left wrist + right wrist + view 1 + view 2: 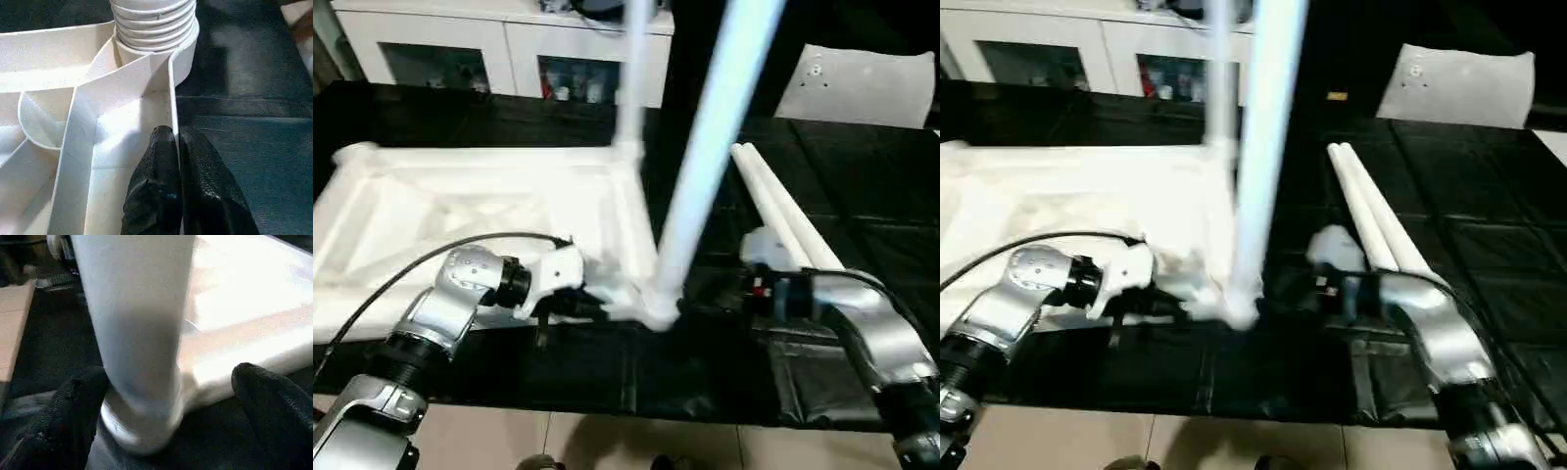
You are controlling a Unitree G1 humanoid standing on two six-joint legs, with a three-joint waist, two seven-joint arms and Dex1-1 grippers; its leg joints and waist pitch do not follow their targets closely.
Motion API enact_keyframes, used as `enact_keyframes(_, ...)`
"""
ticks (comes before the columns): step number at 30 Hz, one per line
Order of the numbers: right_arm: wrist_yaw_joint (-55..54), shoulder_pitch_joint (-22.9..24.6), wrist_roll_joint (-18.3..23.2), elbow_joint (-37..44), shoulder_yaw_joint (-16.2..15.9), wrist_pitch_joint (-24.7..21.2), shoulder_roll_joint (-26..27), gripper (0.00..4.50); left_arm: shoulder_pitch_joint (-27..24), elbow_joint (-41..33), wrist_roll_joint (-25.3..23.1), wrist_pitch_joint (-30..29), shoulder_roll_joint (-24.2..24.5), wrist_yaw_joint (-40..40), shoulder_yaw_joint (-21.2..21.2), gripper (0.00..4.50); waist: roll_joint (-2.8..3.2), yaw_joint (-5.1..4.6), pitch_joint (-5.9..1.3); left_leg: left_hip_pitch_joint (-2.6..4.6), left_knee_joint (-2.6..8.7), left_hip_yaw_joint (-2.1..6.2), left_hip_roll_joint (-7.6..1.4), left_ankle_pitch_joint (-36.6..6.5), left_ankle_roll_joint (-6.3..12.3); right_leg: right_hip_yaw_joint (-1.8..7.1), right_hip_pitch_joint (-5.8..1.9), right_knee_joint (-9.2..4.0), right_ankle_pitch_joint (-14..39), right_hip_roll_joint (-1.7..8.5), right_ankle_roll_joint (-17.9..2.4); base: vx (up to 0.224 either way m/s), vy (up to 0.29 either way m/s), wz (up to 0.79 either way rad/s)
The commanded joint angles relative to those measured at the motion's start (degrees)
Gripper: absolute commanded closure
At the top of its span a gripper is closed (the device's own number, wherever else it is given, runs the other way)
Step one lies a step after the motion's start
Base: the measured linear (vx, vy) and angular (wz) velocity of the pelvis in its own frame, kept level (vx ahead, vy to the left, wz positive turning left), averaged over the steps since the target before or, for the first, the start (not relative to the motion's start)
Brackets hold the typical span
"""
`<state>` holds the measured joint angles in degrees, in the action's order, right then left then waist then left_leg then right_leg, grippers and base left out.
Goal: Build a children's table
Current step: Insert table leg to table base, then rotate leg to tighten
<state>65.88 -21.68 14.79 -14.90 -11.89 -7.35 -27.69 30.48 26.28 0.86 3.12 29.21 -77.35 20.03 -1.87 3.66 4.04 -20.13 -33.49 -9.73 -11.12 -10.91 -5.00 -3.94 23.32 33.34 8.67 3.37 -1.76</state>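
Note:
The white tabletop [460,211] lies upside down on the black mat, ribs facing up. One white leg [710,147] stands in its near right corner socket [183,58], leaning a little to the right. A second leg [630,78] stands upright in the far right corner. Two more legs [778,211] lie side by side on the mat to the right. My left gripper [175,134] is shut on the tabletop's rim wall just beside the near right socket. My right gripper [171,382] is open at the base of the standing leg, one finger on each side of it.
A white chair back stands behind the mat at the back right. A white cabinet [499,49] stands behind the table. The mat's front edge [636,416] runs just below my forearms, with tiled floor beyond it.

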Motion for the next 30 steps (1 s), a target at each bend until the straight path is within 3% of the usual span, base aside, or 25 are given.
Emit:
enact_keyframes(1, 2.3, -0.8, -1.0, -1.5, -1.4, -0.7, 0.0, 0.22, 1.1, 0.8, -1.3, 2.0, -0.4, -3.0, 2.9, 4.5, 0.02, -0.26, -4.23, 0.17, 3.56, 0.06, -2.2, -8.6, 4.6, 2.8, -3.19, -3.03, 14.5, 4.26, -11.7, 0.0, 0.0, 0.0)
enact_keyframes(8, 3.7, -1.9, -1.8, -4.3, -3.3, 0.2, 0.9, 0.79, 1.8, 1.7, -1.7, 2.8, -0.8, -3.6, 3.3, 4.5, -0.07, -0.25, -4.01, 0.24, 3.54, 0.1, -2.1, -10.4, 3.55, 2.8, -3.08, -3.51, 19.1, 4.39, -10.2, 0.0, 0.0, 0.0)
enact_keyframes(16, 6.2, -2.3, -0.6, -4.8, -3.1, -0.8, 1.4, 1.53, 2.5, 3.0, -1.8, 3.8, -0.7, -4.5, 3.6, 4.5, 0.06, -0.11, -4.14, 0.13, 3.48, 0.08, -2.14, -9.3, 3.88, 2.77, -3.2, -3.18, 16.8, 4.29, -10.6, 0.0, 0.0, 0.0)
enact_keyframes(24, 6.7, -1.2, -0.2, -4.5, -3.3, -0.8, 1.5, 1.75, 2.5, 3.3, -2.0, 3.7, -0.6, -4.7, 3.7, 4.5, 0.18, -0.13, -3.98, 0.16, 3.55, 0.11, -2.09, -10.2, 3.55, 2.75, -3.17, -3.39, 18.1, 4.29, -10.5, 0.0, 0.0, 0.0)
enact_keyframes(28, 3.8, 1.3, 1.4, -2.6, -1.9, -3.8, 2.9, 1.76, 1.7, 2.9, -1.6, -0.6, -2.3, 0.9, 1.5, 4.5, 0.4, -0.05, -3.89, 0.29, 3.59, 0.1, -2.16, -10.7, 3.51, 2.75, -3.05, -3.44, 17.8, 4.26, -10.8, 0.0, 0.0, 0.0)
enact_keyframes(30, 2.6, 2.0, 1.8, -1.9, -1.4, -5.0, 3.5, 1.76, 1.6, 2.7, -1.5, -2.2, -3.0, 3.0, 0.7, 4.5, 0.33, -0.05, -3.6, 0.42, 3.74, 0.16, -2.04, -12.6, 3.08, 2.61, -3.0, -3.93, 21.6, 4.28, -9.9, 0.0, 0.0, 0.0)
